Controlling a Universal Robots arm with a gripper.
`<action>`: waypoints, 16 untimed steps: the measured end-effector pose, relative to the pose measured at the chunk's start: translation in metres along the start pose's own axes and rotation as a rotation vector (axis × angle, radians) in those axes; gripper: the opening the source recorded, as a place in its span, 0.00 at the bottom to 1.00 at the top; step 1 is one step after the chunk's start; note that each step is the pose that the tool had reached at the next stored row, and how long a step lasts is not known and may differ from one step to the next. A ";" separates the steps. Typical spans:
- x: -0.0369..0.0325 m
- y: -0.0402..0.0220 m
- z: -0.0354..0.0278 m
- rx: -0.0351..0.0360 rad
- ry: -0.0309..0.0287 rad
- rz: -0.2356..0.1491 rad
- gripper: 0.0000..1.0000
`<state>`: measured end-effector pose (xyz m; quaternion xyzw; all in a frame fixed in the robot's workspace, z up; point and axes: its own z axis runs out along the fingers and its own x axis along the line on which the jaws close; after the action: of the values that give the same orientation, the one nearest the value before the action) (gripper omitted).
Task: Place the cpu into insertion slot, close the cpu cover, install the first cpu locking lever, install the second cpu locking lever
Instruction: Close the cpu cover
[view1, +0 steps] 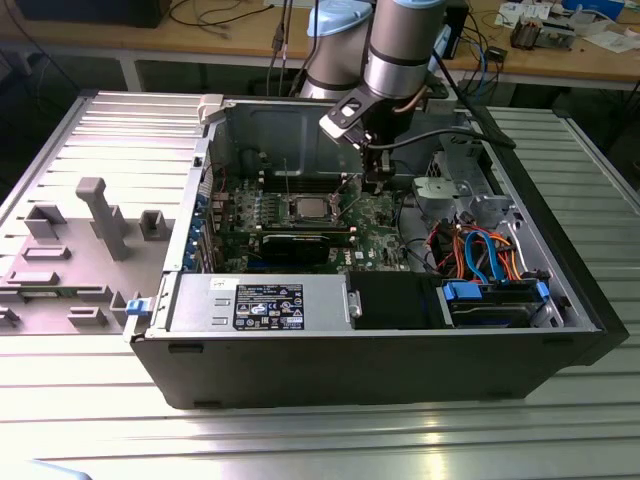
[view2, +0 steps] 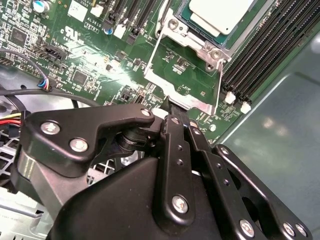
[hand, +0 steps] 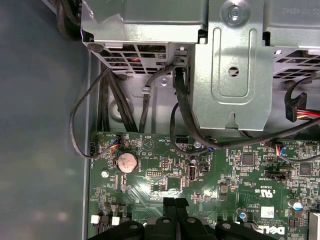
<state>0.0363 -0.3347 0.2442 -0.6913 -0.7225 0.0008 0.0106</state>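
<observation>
Gripper (view2: 167, 106), black fingers (view2: 173, 142) together, tips at the free edge of the open silvery square-frame cpu cover (view2: 186, 100), silver-grey square cpu (view2: 218, 12) beyond it.

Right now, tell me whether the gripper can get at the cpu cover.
Probably yes. The cpu cover is open, with its near edge right at the tips of the gripper and nothing between them. The cpu already sits in the insertion slot. I cannot tell whether they touch.
</observation>
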 end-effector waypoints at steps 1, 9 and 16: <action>0.0000 -0.0003 0.0001 0.0000 0.0000 0.000 0.11; 0.0001 -0.0028 0.0008 0.0001 0.0000 0.000 0.11; 0.0002 -0.0049 0.0015 0.0006 0.0000 0.000 0.11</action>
<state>0.0314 -0.3347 0.2428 -0.6912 -0.7225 0.0011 0.0109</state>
